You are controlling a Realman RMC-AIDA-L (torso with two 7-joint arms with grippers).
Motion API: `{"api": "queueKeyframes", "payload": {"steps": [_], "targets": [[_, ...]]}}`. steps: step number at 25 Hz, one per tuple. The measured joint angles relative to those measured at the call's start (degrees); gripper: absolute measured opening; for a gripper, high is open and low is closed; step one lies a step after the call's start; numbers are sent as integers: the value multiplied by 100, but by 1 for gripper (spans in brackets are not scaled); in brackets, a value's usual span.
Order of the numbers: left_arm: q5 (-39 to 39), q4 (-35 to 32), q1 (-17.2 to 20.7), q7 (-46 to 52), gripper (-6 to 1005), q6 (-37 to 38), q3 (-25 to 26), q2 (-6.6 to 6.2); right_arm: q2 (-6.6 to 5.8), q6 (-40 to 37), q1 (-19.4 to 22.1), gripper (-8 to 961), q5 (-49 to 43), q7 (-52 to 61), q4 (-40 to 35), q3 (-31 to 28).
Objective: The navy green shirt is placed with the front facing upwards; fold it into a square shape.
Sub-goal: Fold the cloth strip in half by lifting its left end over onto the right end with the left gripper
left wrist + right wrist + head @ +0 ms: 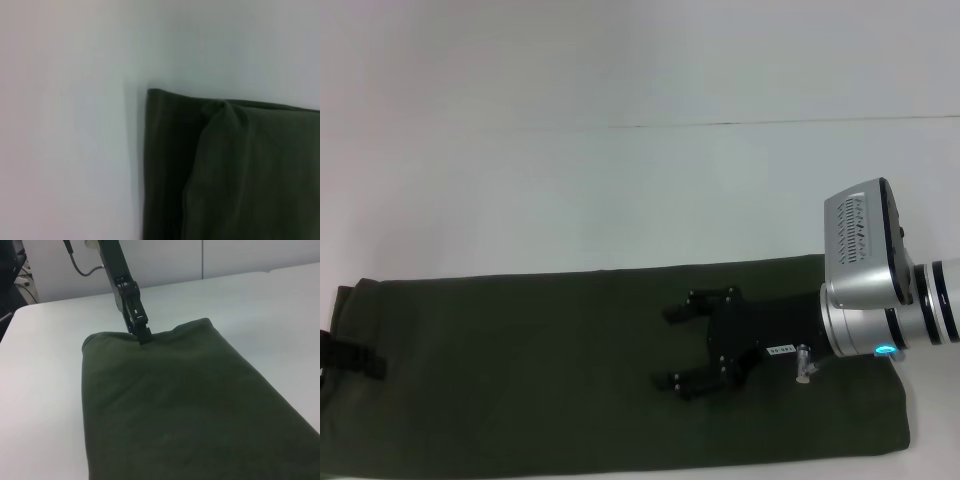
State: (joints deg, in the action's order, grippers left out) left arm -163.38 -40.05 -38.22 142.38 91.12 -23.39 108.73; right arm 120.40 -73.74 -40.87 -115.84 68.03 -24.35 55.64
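The setting looks like a robotics lab or test room rather than a home. A broad, plain white bench (620, 200) fills the head view, and the right wrist view shows bare pale wall panels (240, 257) behind it, with a grey cable (80, 267) hanging near the far arm and dark equipment (12, 260) crowded at the bench's corner.

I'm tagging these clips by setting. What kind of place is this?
Probably a lab or test bench: a bare white table, a plain panelled wall behind it, and only the folded navy green shirt on it.
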Motion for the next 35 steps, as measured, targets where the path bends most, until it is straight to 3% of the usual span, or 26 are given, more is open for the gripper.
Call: {"api": "queueKeyframes", "payload": {"steps": [35], "targets": [[191,218,-126,0,890,142,32,96,0,0,9,915,-9,0,9,9]]}}
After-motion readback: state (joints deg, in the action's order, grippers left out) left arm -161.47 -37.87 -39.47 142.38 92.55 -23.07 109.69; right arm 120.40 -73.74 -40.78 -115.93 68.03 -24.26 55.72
